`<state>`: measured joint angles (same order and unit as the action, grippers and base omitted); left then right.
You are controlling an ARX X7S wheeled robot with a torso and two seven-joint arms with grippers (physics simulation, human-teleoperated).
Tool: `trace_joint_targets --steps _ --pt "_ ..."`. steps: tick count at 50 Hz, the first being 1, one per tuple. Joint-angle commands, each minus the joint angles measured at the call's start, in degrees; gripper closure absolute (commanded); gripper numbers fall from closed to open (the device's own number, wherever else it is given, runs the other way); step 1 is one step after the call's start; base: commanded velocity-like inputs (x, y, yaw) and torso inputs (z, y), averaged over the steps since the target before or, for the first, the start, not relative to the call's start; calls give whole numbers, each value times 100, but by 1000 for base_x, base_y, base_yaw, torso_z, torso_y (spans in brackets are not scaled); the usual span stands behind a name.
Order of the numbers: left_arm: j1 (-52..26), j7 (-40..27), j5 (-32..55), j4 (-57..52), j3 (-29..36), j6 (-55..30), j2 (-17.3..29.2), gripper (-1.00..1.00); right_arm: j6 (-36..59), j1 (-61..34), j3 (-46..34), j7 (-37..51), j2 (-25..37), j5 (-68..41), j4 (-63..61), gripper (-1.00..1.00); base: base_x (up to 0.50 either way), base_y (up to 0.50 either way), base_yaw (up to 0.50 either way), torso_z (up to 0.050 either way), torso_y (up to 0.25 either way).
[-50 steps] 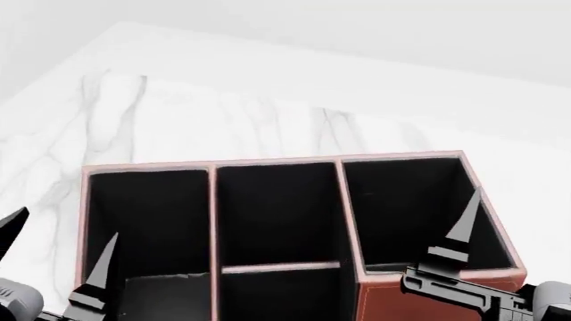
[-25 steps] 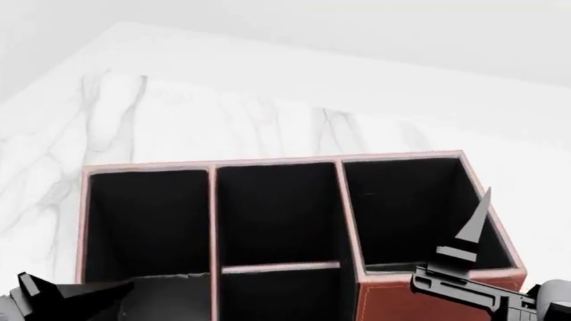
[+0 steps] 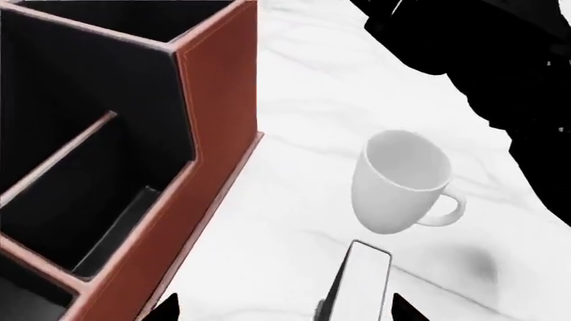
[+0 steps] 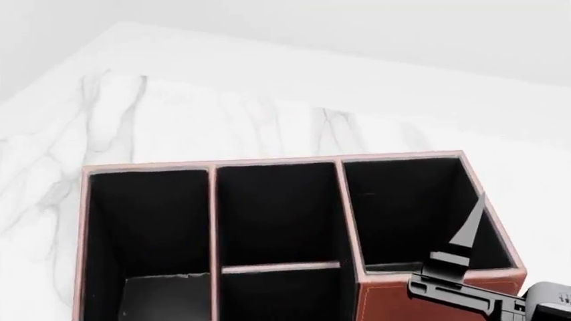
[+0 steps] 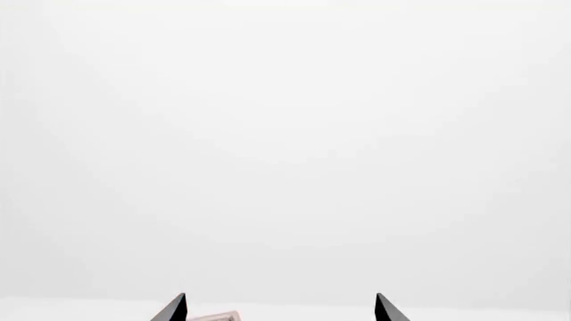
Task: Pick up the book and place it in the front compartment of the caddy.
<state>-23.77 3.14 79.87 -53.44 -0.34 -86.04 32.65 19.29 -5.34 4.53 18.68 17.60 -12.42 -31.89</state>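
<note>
Your book stands on edge on the marble beside the white mug, thin, black cover, near the caddy. Left gripper spread around it, right gripper released too.

A mug and the caddy wall flank the book

Leather-look caddy, matt black inside; veined marble table; smooth, glazed-looking white mug.
</note>
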Motion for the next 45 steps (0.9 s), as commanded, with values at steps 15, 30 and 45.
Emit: trace_joint_targets --steps 15,30,45 --pt "56 1307 -1711 20 1659 710 424 -100 -91 73 71 -117 -46 100 58 -100 0 0 0 0 0" --pt "59 2342 -3370 375 3183 1950 893 -100 -108 100 29 -102 -9 100 50 -100 0 0 0 0 0" --pt "44 2672 -4382 944 3940 2892 834 -100 -136 127 33 -81 24 73 54 -100 0 0 0 0 0"
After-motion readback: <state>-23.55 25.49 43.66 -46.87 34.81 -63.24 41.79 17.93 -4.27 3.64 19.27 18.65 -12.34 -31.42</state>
